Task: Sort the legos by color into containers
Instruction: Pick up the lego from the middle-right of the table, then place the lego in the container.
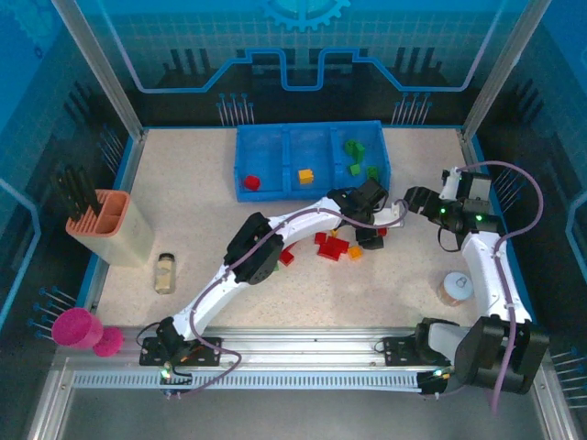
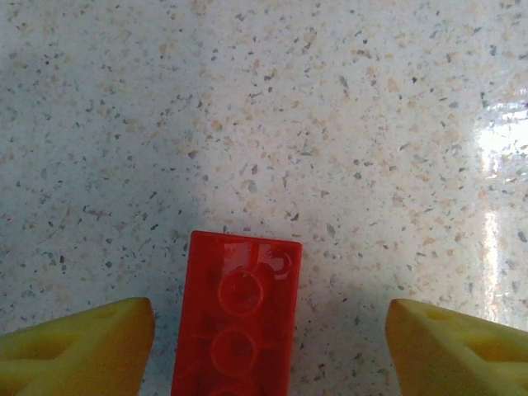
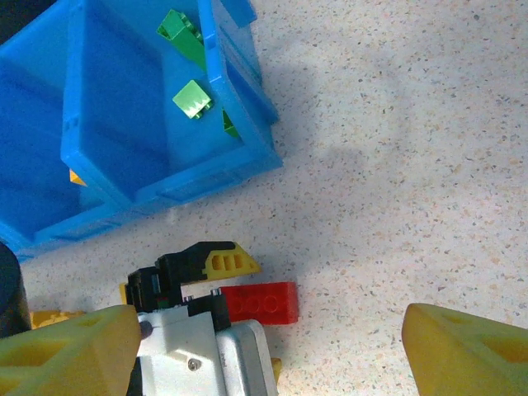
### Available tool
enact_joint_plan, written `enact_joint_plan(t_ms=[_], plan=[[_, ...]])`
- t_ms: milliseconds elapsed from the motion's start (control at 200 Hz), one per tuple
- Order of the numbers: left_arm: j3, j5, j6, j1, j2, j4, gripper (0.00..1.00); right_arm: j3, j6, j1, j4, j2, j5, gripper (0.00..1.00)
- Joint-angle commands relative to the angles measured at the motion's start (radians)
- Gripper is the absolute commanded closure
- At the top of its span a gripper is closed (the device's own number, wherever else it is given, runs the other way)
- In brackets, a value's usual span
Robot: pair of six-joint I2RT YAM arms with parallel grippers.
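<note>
Yellow fingers (image 2: pixel 82 346) of the left tool (image 2: pixel 270 318) stand spread wide. 1 red brick (image 2: pixel 238 322) lies flat on the speckled tabletop (image 2: pixel 330 124) between them, touching neither and closer to the finger at the picture's left. From above, this spot is just in front of the blue tray (image 1: pixel 310 129), near its right end. The tray's 3 compartments hold a second red brick (image 1: pixel 251 182) on the left, 1 yellow brick (image 1: pixel 305 175) in the middle and green bricks (image 1: pixel 354 147) on the right. Loose red bricks (image 1: pixel 328 246) and 1 orange brick (image 1: pixel 354 251) lie beside the left arm. The right tool (image 1: pixel 417 197) hangs spread and empty just right of the left tool.
</note>
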State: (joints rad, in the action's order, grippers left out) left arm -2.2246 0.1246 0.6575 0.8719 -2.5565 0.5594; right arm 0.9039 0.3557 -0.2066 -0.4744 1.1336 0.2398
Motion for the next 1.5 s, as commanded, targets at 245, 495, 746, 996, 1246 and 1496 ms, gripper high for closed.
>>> enact_joint_plan(t_ms=[245,495,746,996,1246,1496], plan=[[-0.015,-0.031,0.007,0.024,-0.039,0.080,0.44,-0.002,0.017,-0.036,0.030,0.017,0.031,0.16],[0.040,-0.046,-0.006,0.024,-0.019,0.093,0.64,-0.011,0.008,-0.061,0.024,0.022,0.010,0.16],[0.271,0.023,-0.057,-0.011,0.151,-0.066,0.73,-0.065,0.026,-0.151,0.075,0.018,0.075,0.15],[0.423,-0.010,-0.139,-0.084,0.419,-0.164,0.75,-0.057,0.018,-0.125,0.076,0.064,0.087,0.15],[0.536,-0.044,-0.286,-0.257,0.614,-0.250,0.76,0.009,-0.088,0.010,0.027,0.131,0.015,0.23],[0.467,-0.180,-0.506,-0.470,0.601,-0.222,0.76,0.065,-0.117,0.091,-0.008,0.187,-0.041,0.21]])
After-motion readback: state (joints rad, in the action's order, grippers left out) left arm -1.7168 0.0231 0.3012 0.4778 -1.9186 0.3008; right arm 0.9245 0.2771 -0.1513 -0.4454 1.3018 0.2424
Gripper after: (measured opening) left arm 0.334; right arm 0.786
